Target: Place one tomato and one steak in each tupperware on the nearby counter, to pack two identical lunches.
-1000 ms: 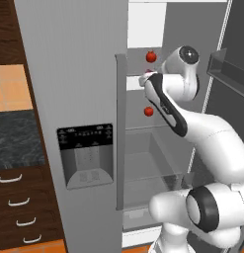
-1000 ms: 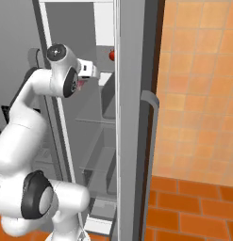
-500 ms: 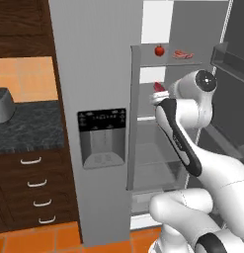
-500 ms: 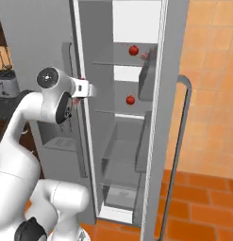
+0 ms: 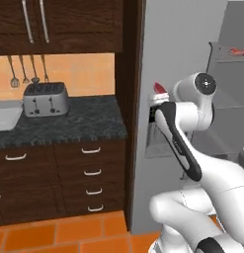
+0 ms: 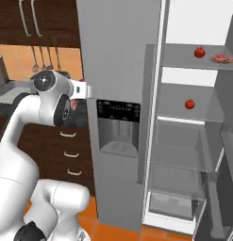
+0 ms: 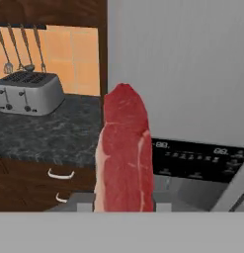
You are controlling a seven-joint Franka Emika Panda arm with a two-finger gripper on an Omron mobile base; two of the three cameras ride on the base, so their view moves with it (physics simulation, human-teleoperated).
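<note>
My gripper is shut on a raw red steak, which stands upright between the jaws in the hand view. From the left base the steak pokes up above the hand, in front of the grey fridge door. Left of the fridge runs the black marbled counter, seen beyond the steak as counter. Inside the open fridge one tomato and another steak lie on the top shelf, and a second tomato sits one shelf lower. The tupperware is out of view.
A silver toaster stands on the counter below hanging utensils. Dark drawers with silver handles sit under the worktop. The fridge door with its dispenser panel stands close to my hand.
Both base views have swung left from the fridge interior toward the counter, so the base has moved. The arm has pulled back from the shelves with the steak still gripped.
</note>
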